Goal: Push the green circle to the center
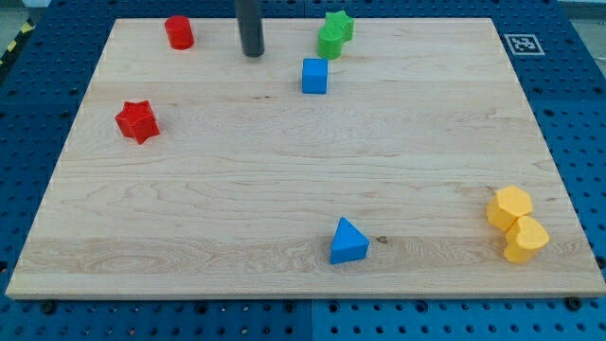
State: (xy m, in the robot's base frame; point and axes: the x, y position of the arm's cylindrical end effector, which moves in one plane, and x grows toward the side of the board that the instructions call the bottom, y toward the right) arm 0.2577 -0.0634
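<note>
The pale wooden tabletop (284, 180) is the biggest thing here, with grain running across, lying on a blue perforated base (28, 142). My arm ends in a straight dark rod; I have no claw, so there is nothing to be apart or together. The rod stands upright and comes in from the view's top, and my tip (251, 55) rests on the wood at about 12 o'clock of the board, slightly toward 11.

The two yellow blocks (516, 224) touch each other at 4 o'clock, near the edge. The blue triangular block (348, 242) is at 6 o'clock. The red star block (137, 121) is at 9 o'clock, the red cylinder (179, 32) at 11 o'clock. The blue cube (314, 76) is between 12 and 1 o'clock.

The green circle block (330, 42) is at 1 o'clock, touching a green star block (340, 25) behind it. My tip is at its 9 o'clock, apart from it.

I judge the circle light, stiff and easy to slide. I cannot grasp it, only push. Contact should be at its far side, near 12 o'clock, but the star is there, and the blue cube is close to the way.
</note>
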